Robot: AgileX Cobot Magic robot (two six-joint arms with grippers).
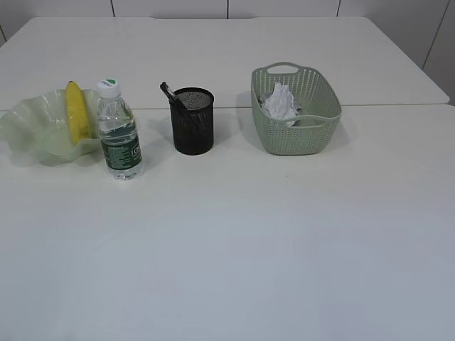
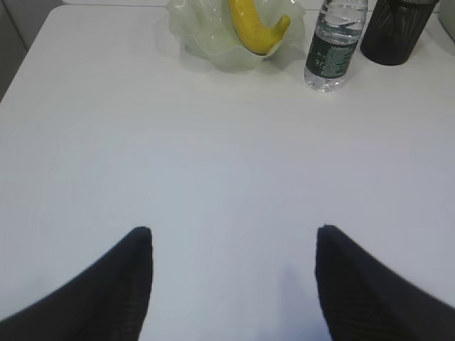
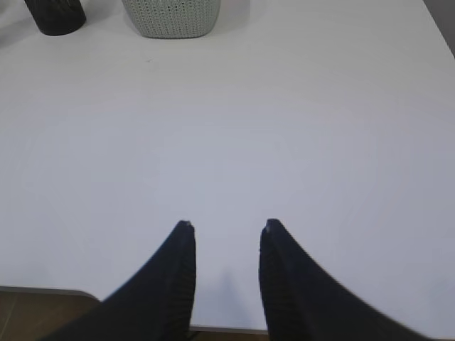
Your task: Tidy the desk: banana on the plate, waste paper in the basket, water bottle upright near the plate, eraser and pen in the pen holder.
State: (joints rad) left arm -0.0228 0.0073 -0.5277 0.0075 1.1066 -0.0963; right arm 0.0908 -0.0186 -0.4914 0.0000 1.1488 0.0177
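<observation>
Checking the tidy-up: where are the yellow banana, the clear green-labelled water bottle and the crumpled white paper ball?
yellow banana (image 1: 77, 114): exterior view, mid-body.
clear green-labelled water bottle (image 1: 119, 145): exterior view, label.
crumpled white paper ball (image 1: 280, 104): exterior view, centre.

— Where does the exterior view look from?

— From the front, above the desk (image 1: 284, 249), slanting down toward the far wall. It takes in the whole row: plate (image 1: 32, 124), water bottle (image 1: 119, 131), pen holder (image 1: 193, 121), basket (image 1: 295, 110).

— And the wrist views?

— Both sit low and well back, facing that row. The left one sees the plate (image 2: 213, 42), water bottle (image 2: 334, 46) and pen holder (image 2: 398, 32) at its top edge. The right one catches only the pen holder (image 3: 57, 15) and basket (image 3: 170, 18).
</observation>
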